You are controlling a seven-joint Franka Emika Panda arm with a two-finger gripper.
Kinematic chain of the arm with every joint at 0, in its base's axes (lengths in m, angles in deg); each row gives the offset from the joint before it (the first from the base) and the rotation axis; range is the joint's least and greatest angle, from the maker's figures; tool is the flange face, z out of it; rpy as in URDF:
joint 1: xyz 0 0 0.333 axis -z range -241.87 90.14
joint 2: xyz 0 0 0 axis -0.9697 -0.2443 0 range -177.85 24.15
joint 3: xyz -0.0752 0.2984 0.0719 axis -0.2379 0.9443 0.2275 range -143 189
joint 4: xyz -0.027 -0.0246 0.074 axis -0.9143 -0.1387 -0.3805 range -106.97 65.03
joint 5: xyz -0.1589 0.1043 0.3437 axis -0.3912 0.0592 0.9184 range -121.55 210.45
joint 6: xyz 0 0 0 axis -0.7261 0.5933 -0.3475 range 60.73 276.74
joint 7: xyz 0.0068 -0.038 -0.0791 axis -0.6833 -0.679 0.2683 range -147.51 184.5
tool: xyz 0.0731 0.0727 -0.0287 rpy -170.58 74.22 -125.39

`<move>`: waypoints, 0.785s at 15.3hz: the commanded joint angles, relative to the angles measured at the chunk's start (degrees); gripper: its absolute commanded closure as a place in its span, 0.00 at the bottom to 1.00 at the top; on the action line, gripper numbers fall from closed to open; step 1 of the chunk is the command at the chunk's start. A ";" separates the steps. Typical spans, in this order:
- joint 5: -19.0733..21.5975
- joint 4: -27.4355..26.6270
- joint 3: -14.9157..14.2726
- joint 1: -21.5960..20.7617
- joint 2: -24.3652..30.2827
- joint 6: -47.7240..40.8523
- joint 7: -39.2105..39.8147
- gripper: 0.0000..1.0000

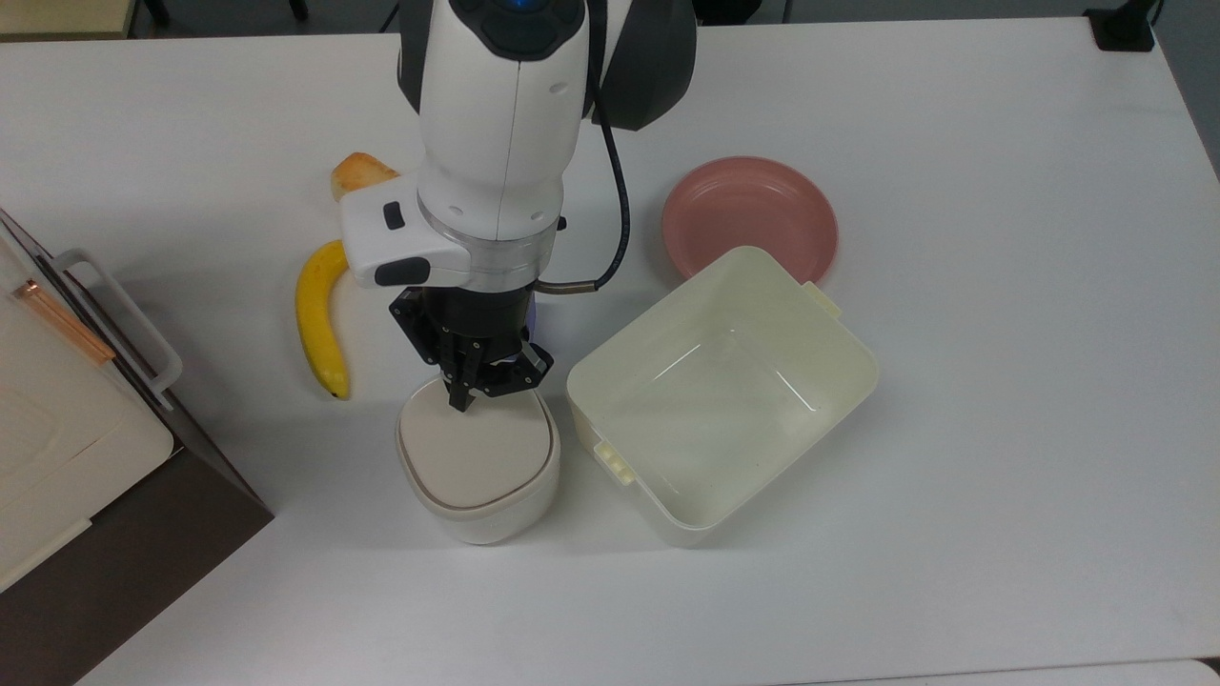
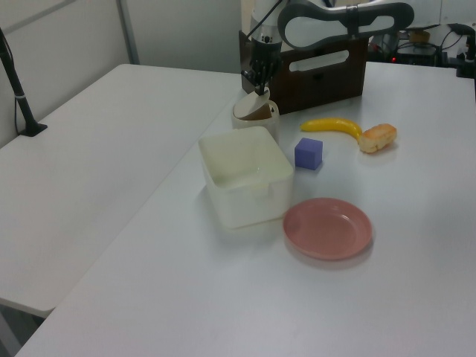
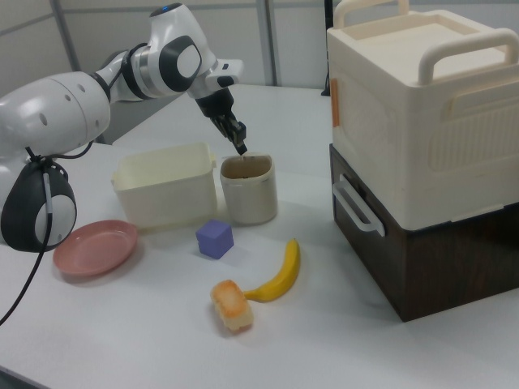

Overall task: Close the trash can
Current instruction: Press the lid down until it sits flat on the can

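The trash can (image 1: 477,500) is a small cream rounded-square bin in the top view's lower middle. Its beige lid (image 1: 477,455) is still tilted up over the opening. In the left view the trash can (image 2: 260,119) shows the lid still clearly raised on one side. My gripper (image 1: 464,398) points down at the lid's far edge, fingers together with nothing held. The gripper (image 3: 241,148) hangs just above the trash can (image 3: 250,198) in the right view, and the gripper (image 2: 260,89) sits right over the bin in the left view.
A larger cream lidless tub (image 1: 667,519) stands close on the top view's right of the bin, with a pink plate (image 1: 753,214) behind it. A banana (image 1: 315,324) and a piece of bread (image 1: 357,173) lie beside the arm. A purple cube (image 3: 215,239) and a brown-and-cream box (image 3: 422,121) are nearby.
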 commanded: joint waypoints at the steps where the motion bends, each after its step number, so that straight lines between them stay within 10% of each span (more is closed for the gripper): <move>1: -0.47 -4.12 -0.01 0.23 1.91 -1.46 2.87 1.00; 12: -1.88 -7.03 -0.18 1.11 1.82 -1.37 5.15 1.00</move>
